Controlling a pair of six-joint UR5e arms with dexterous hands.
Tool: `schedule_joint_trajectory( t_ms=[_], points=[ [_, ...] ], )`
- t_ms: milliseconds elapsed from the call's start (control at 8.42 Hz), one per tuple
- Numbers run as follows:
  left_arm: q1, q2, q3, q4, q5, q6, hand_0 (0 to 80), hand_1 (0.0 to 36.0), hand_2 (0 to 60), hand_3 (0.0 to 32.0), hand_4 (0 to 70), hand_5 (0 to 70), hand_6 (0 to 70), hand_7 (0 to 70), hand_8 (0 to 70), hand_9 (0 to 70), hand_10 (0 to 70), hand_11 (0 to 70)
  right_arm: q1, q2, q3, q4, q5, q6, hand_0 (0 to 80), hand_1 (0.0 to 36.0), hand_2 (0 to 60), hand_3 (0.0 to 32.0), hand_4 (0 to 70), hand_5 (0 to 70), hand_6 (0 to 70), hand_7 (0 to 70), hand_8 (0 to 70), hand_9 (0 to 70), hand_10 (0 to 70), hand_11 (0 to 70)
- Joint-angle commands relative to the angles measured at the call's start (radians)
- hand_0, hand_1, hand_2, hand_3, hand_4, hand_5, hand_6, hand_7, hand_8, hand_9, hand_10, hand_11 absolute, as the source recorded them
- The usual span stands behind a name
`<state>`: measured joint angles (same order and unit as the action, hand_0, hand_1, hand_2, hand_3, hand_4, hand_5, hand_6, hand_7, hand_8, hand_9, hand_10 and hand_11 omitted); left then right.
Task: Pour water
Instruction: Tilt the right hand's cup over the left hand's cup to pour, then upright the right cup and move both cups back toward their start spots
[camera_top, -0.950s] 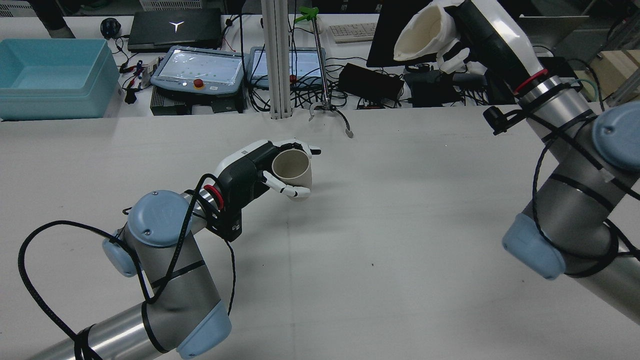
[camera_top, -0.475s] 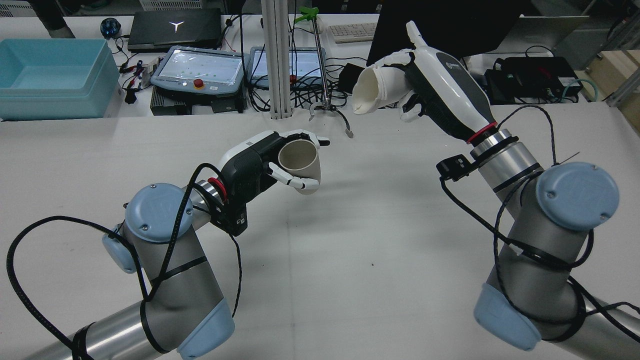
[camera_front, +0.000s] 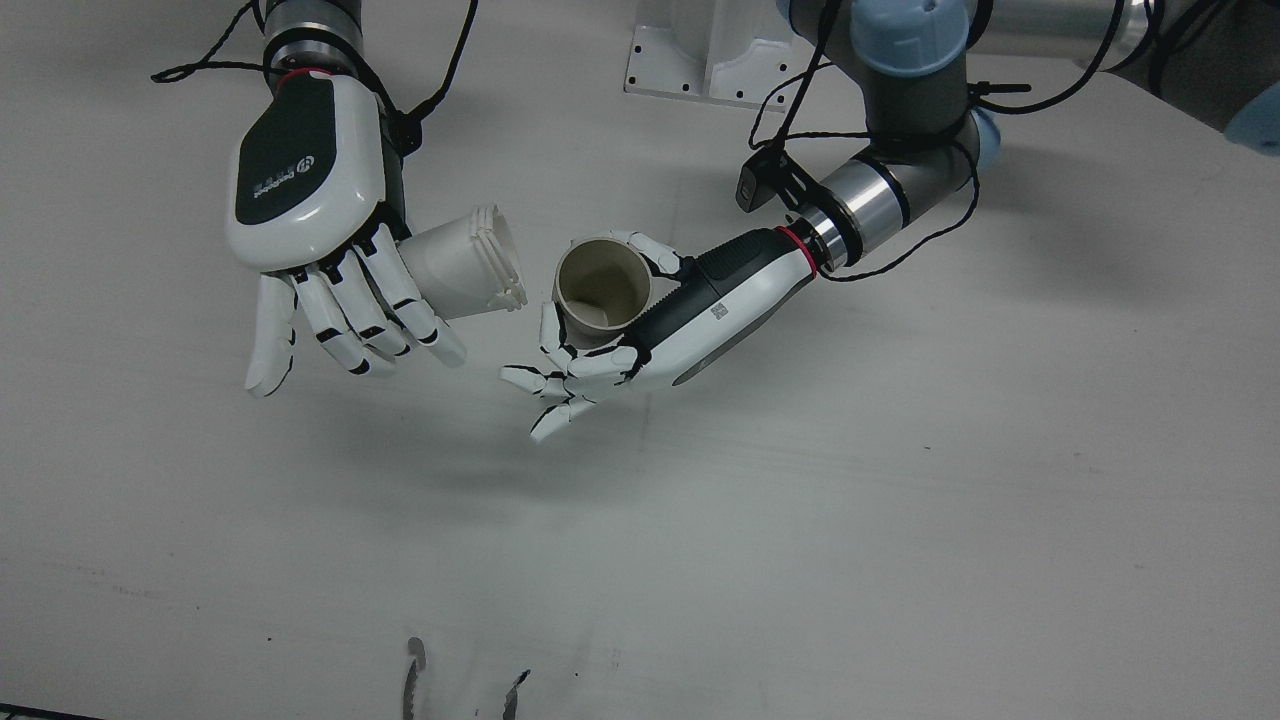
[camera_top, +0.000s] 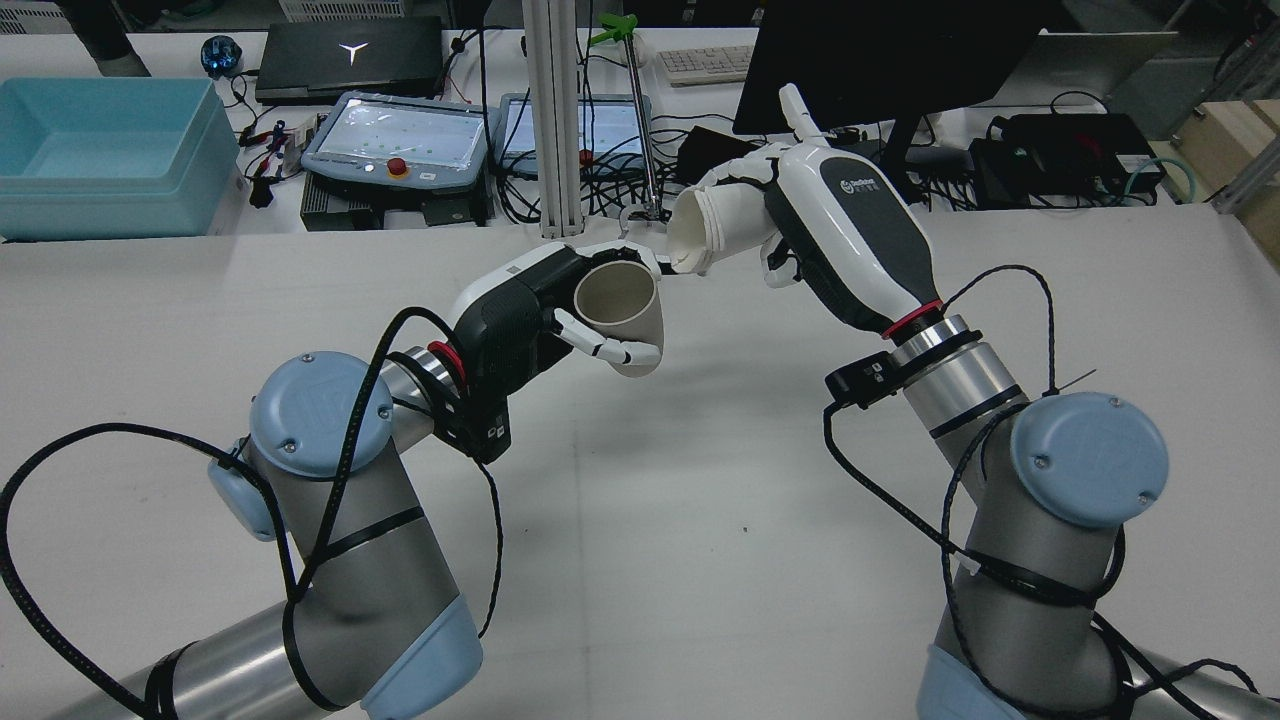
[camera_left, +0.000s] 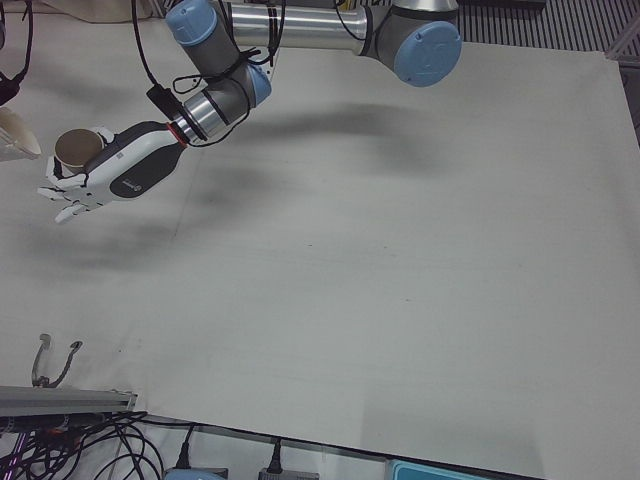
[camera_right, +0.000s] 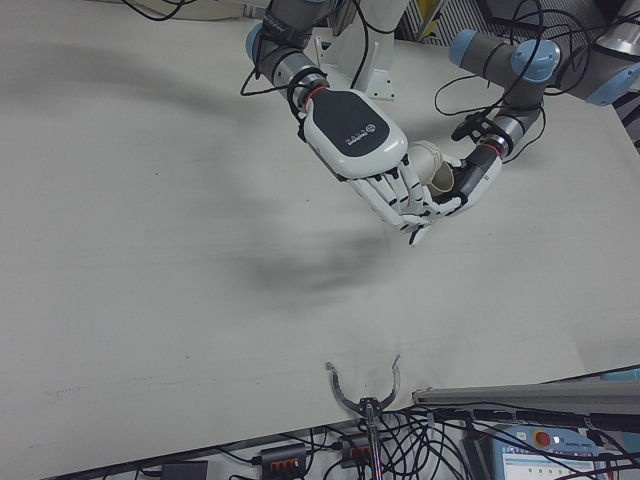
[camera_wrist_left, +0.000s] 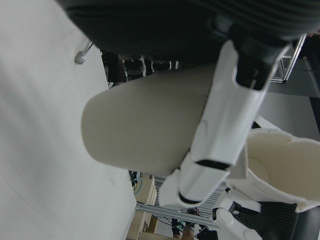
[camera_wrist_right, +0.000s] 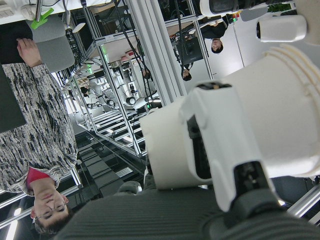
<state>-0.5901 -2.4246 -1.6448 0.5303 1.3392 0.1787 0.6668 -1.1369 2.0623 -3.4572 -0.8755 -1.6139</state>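
Note:
My left hand (camera_top: 520, 320) is shut on a beige cup (camera_top: 620, 305), held above the table with its mouth up and tipped slightly. My right hand (camera_top: 850, 240) is shut on a white container with a ribbed rim (camera_top: 705, 225), tilted on its side. The container's mouth sits just beside the cup's rim. From above, the beige cup (camera_front: 603, 292) looks empty, and the white container (camera_front: 460, 262) lies sideways under the right hand (camera_front: 310, 200). The left hand (camera_front: 600, 350) wraps the cup from the side. The left hand view shows the cup (camera_wrist_left: 145, 125) beside the container (camera_wrist_left: 280, 165).
A metal grabber tool (camera_front: 460, 690) lies at the table's operator-side edge. Beyond that edge in the rear view stand a blue bin (camera_top: 100, 150), teach pendants (camera_top: 400, 140), a post (camera_top: 555, 120) and cables. A person (camera_wrist_right: 35, 125) stands behind the station.
My right hand swung in from the upper right and down with the white container, bringing its mouth to the beige cup. My left hand lifted the cup slightly and shifted it toward the container.

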Motion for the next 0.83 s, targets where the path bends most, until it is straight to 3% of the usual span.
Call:
schedule_joint_trajectory(
  t_ms=[0, 119, 238, 475, 594, 713],
  points=[
    [0.001, -0.005, -0.006, 0.008, 0.001, 0.004, 80.0, 36.0, 60.0, 0.0, 54.7, 70.0, 22.0, 20.5, 6.0, 3.2, 7.5, 14.9, 0.006, -0.003, 0.007, 0.058, 0.023, 0.0, 80.0, 36.0, 60.0, 0.0, 35.1, 21.6, 47.9, 70.0, 31.7, 44.7, 0.0, 0.0],
    [-0.011, 0.004, -0.006, 0.005, 0.015, 0.002, 80.0, 36.0, 60.0, 0.0, 54.9, 70.0, 22.0, 20.6, 6.0, 3.4, 7.6, 15.1, 0.049, -0.029, 0.009, 0.058, 0.02, 0.094, 80.0, 36.0, 60.0, 0.0, 35.3, 21.7, 48.4, 70.0, 31.9, 44.9, 0.0, 0.0],
    [-0.033, 0.039, -0.016, -0.022, 0.038, -0.005, 80.0, 36.0, 60.0, 0.0, 55.3, 70.0, 22.1, 20.7, 6.1, 3.5, 7.8, 15.4, 0.1, -0.115, 0.0, 0.058, 0.018, 0.34, 80.0, 36.0, 60.0, 0.0, 34.8, 21.8, 48.4, 70.0, 32.7, 45.7, 0.0, 0.0],
    [-0.089, 0.242, -0.142, -0.078, 0.054, -0.016, 80.0, 36.0, 60.0, 0.0, 52.9, 70.0, 20.6, 19.2, 5.9, 3.4, 8.1, 15.9, 0.234, -0.252, -0.081, 0.055, -0.02, 0.864, 80.0, 36.0, 60.0, 0.0, 31.5, 21.6, 48.8, 70.0, 34.4, 47.6, 0.0, 0.0],
    [-0.132, 0.328, -0.165, -0.116, 0.092, -0.03, 80.0, 36.0, 60.0, 0.0, 53.7, 70.0, 20.2, 19.2, 5.9, 3.5, 8.2, 16.0, 0.32, -0.285, -0.126, 0.056, -0.089, 1.02, 80.0, 36.0, 60.0, 0.0, 27.6, 21.0, 49.0, 69.1, 35.9, 49.3, 0.0, 0.0],
    [-0.178, 0.405, -0.185, -0.157, 0.128, -0.03, 80.0, 36.0, 60.0, 0.0, 55.4, 70.0, 20.8, 19.8, 6.2, 3.8, 8.5, 16.3, 0.432, -0.297, -0.158, 0.102, -0.205, 1.081, 80.0, 36.0, 60.0, 0.0, 20.9, 20.5, 46.7, 64.1, 35.5, 48.6, 0.0, 0.0]
  ],
)
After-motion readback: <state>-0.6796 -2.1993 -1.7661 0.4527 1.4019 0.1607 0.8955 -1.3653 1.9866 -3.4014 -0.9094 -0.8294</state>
